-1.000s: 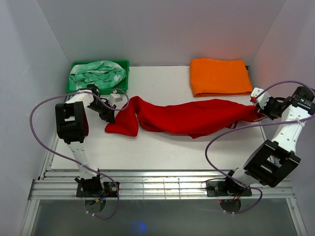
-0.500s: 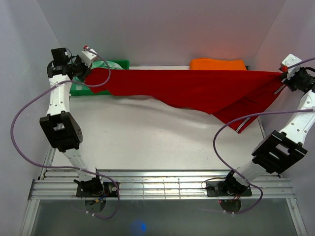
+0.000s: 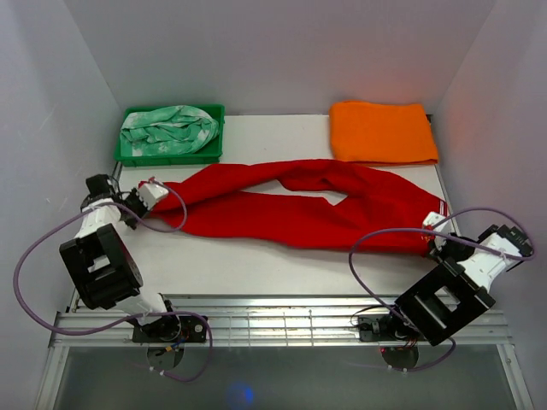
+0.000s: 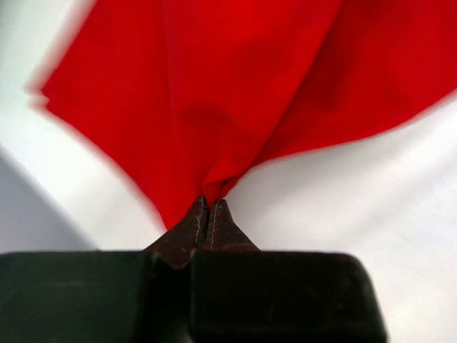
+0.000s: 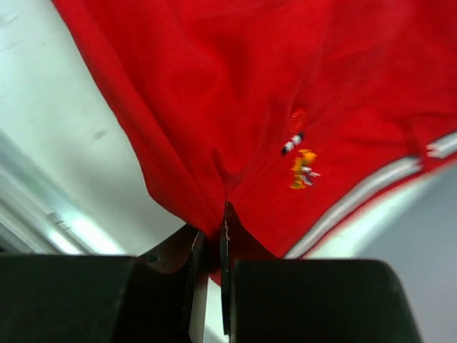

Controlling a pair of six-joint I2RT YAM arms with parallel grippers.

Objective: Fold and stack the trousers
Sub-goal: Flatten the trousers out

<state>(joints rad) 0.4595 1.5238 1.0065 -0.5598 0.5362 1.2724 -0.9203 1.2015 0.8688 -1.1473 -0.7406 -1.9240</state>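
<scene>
The flat white table (image 3: 256,260) fills the floor of the white-walled enclosure. Across its middle, from the left edge to the right edge, stretch the bright red soft cloth trousers (image 3: 291,213). They are held up at both ends in a long band, with a small gap of bare table showing between the 2 legs right of centre.

At the far right corner sits a folded plain orange cloth (image 3: 380,132), apart from the trousers. At the far left corner stands a green plastic bin (image 3: 171,159) holding a crumpled mint green and white patterned cloth (image 3: 167,128).

The 2 arms reach low over the table's outer edges. The left gripper (image 3: 150,191) is at the trousers' left end, its jaws pinched together on a pointed fold of red cloth, as the left wrist view shows. The right gripper (image 3: 434,232) is at the right end, its jaws likewise clamped on a bunched edge of the trousers.

Just beyond the right fingers, the cloth carries a white stripe (image 5: 371,189) and a small orange and white embroidered mark (image 5: 303,168).
</scene>
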